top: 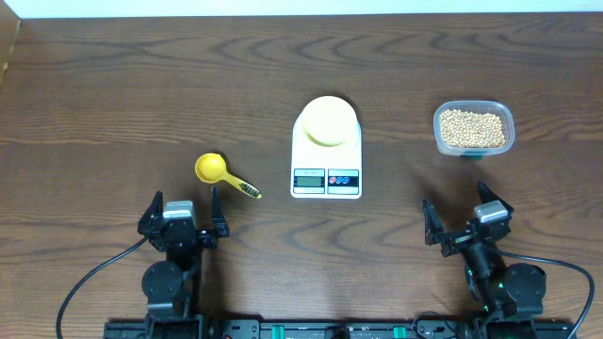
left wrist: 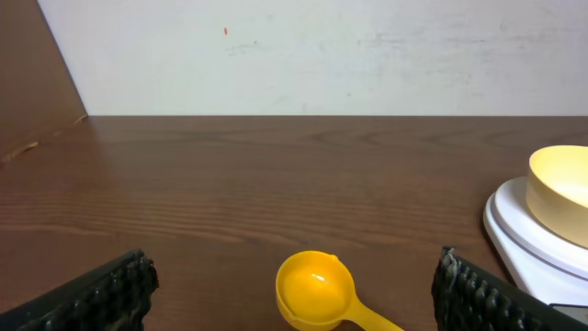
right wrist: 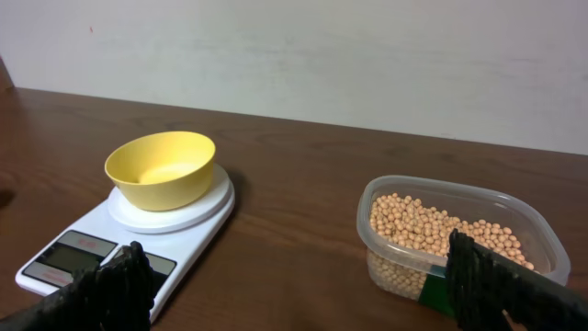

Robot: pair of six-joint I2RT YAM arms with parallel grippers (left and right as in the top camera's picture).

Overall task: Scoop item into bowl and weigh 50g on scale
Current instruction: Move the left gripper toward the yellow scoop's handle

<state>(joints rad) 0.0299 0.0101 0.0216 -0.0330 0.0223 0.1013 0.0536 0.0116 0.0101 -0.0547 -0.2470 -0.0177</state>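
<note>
The pale yellow bowl [top: 327, 120] stands empty on the white scale [top: 326, 174] at the table's middle; both also show in the right wrist view, the bowl [right wrist: 161, 168] on the scale [right wrist: 110, 248], and at the right edge of the left wrist view [left wrist: 560, 191]. The beige beans [top: 472, 128] fill a clear plastic tub [top: 504, 111] at the right; the right wrist view shows the beans [right wrist: 432, 230] too. A bright yellow scoop [top: 213, 169] lies left of the scale, just ahead of my left gripper [top: 183, 213] and between its fingers in the left wrist view [left wrist: 317, 290]. My left gripper [left wrist: 292, 299] is open and empty. My right gripper [top: 468, 215] is open and empty, near the tub.
The table [top: 141, 85] is dark brown wood, with a pale wall behind it [left wrist: 322, 55]. The arm bases and cables sit along the table's front edge.
</note>
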